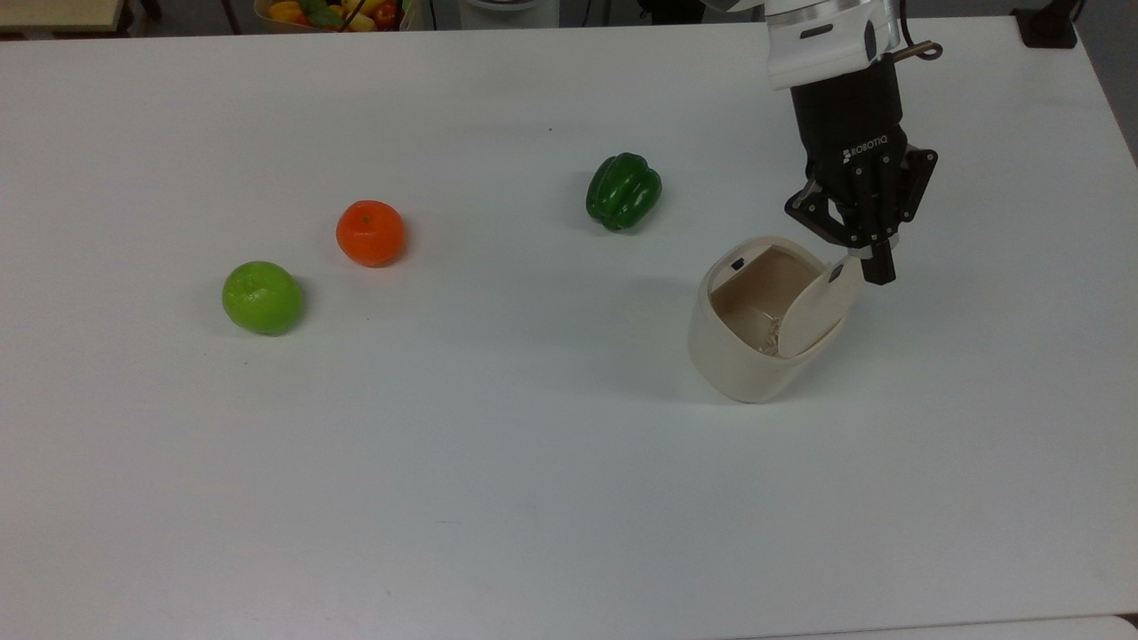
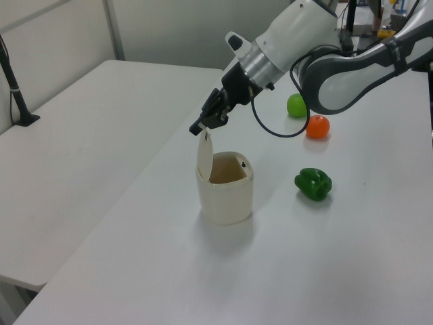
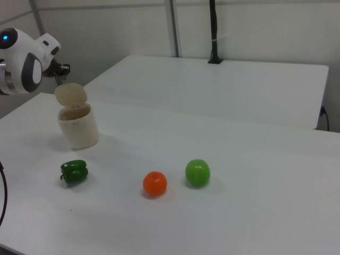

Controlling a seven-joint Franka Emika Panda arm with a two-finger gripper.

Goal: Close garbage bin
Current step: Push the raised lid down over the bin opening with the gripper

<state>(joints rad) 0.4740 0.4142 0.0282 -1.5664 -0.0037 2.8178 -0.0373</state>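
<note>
**Bin on the white table with its lid standing up**

Going from the top view's left to its right: a green apple sits nearest the left edge of the white table, with an orange just beside it, up and to the right. Well apart from both, past the middle, lies a dark green bell pepper.

Next comes the garbage bin, toward the right side of the table and nearer the camera than the pepper. It is a small cream-beige plastic tub with a rounded-square body, larger than any of the fruits. Its mouth is uncovered, and the inside wall is a slightly darker tan with something pale lying at the bottom (too small to tell what). A small black mark sits on the inner rim at the far left corner. The flat lid is hinged on the bin's right side in the top view and stands nearly upright; it carries its own small black mark near its upper edge.

Furthest right is the black gripper, hanging from the arm with its fingers pressed together and nothing between them. Its tip is right at the lid's top edge; in the left view the gripper is just above the raised lid, and I cannot tell whether it touches.
</note>
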